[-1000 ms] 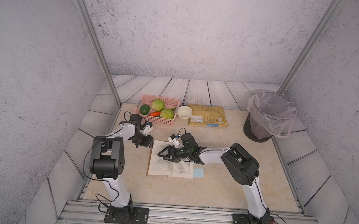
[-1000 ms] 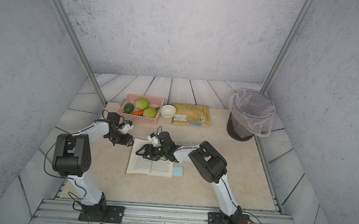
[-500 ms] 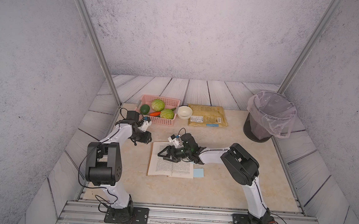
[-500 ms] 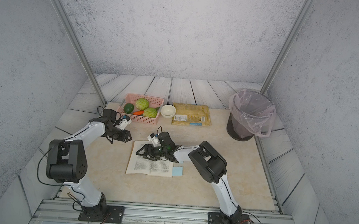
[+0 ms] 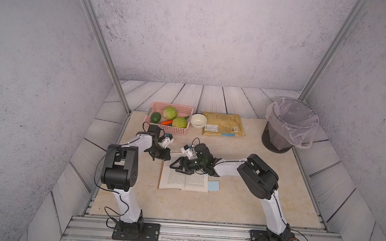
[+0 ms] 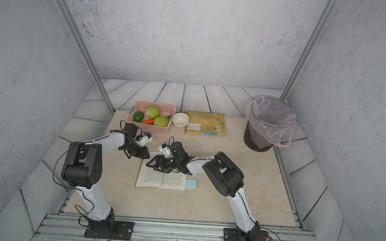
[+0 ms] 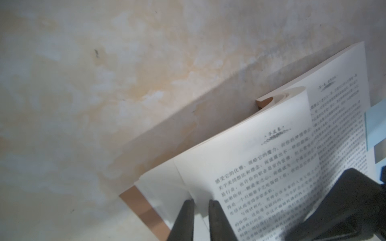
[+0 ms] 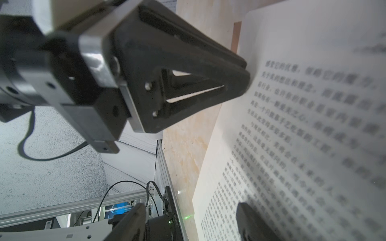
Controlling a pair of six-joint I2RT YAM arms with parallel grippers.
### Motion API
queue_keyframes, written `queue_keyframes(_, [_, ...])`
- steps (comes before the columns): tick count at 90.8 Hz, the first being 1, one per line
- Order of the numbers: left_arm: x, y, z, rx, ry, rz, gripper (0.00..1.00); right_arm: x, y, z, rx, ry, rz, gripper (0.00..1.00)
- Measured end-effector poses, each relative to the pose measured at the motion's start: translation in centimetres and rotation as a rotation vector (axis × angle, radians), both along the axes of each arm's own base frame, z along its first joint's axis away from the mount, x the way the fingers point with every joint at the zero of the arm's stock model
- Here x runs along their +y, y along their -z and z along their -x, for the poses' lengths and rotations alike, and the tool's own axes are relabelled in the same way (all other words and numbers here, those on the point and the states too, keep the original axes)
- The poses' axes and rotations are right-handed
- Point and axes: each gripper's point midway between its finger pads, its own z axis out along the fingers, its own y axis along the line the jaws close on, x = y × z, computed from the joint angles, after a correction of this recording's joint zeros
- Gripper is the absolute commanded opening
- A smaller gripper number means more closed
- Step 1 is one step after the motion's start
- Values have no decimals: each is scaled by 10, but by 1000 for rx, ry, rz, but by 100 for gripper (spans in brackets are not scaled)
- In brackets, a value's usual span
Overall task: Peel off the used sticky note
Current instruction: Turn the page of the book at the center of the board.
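- Your sticky note point(image 5: 213, 186) is pale blue and lies flat against the right outer edge of the open book point(image 5: 184, 181), towards the book's near corner. It reaches past the page onto the table point(image 5: 204, 208). Both top views show it there.
- Both grippers stand apart from the note, at the other side of the book.
- The book lies open and face up mid-table. In the left wrist view its pages arch upward near the spine.
- Your left gripper point(image 7: 200, 201) sits at the far left corner of the book. Its fingers are drawn almost together, with only a narrow slit between them. I cannot tell whether a page is caught in that slit.
- Your right gripper point(image 5: 177, 167) lies low over the far part of the left page, with its fingers spread wide. In the right wrist view one finger is over the print and the other is out past the book's edge.
- At the back of the table stand a pink basket point(image 5: 175, 130) of vegetables, a white bowl point(image 5: 198, 121) and a yellow packet point(image 5: 222, 125).
- A lined bin point(image 5: 276, 143) stands at the far right.
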Motion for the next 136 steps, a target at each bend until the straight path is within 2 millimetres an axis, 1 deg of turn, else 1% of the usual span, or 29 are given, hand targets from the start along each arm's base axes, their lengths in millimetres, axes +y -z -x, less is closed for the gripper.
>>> queue_keyframes(8, [-5,7,2,10,17,-24,16,0,0,0,1,0,2,73])
queue_keyframes(17, [-6,19,5,36,27,-54,13,-1,2,0,1,4,10,74])
queue_keyframes(24, [-4,19,2,28,24,-68,13,-3,1,-1,-4,11,24,75])
queue_keyframes(32, [-2,19,2,27,22,-78,13,-10,-6,0,-20,22,60,75])
queue_keyframes(39, [-2,19,2,26,21,-82,13,-20,-18,2,-35,32,95,75])
queue_keyframes(48, [-1,20,2,26,20,-85,13,-45,-41,-1,-68,64,128,75])
queue_keyframes(55, [-1,20,2,25,20,-85,13,-73,-58,-10,-96,113,159,74])
queue_keyframes(61, [-1,20,2,25,20,-86,13,-99,-66,-18,-119,156,198,74])
queue_keyframes(65, [-1,20,2,25,19,-86,13,-118,-66,-24,-135,192,237,73])
queue_keyframes(70, [-1,20,2,25,18,-87,13,-141,-60,-28,-140,227,297,72])
queue_keyframes(73, [-1,20,2,26,17,-88,13,-155,-53,-28,-138,244,338,70])
queue_keyframes(81, [-1,20,1,26,16,-88,13,-184,-29,-20,-107,263,436,67])
queue_keyframes(91, [-1,20,1,26,16,-89,13,-213,6,-6,-32,265,530,62])
queue_keyframes(97, [-1,20,1,26,16,-89,13,-225,21,0,10,269,565,61])
queue_keyframes(106, [-1,20,2,26,16,-89,13,-233,36,1,46,274,588,60])
queue_keyframes(116, [-1,20,2,26,15,-89,12,-234,45,1,66,269,598,60])
queue_keyframes(136, [0,20,1,26,15,-91,12,-227,43,-3,52,265,563,60])
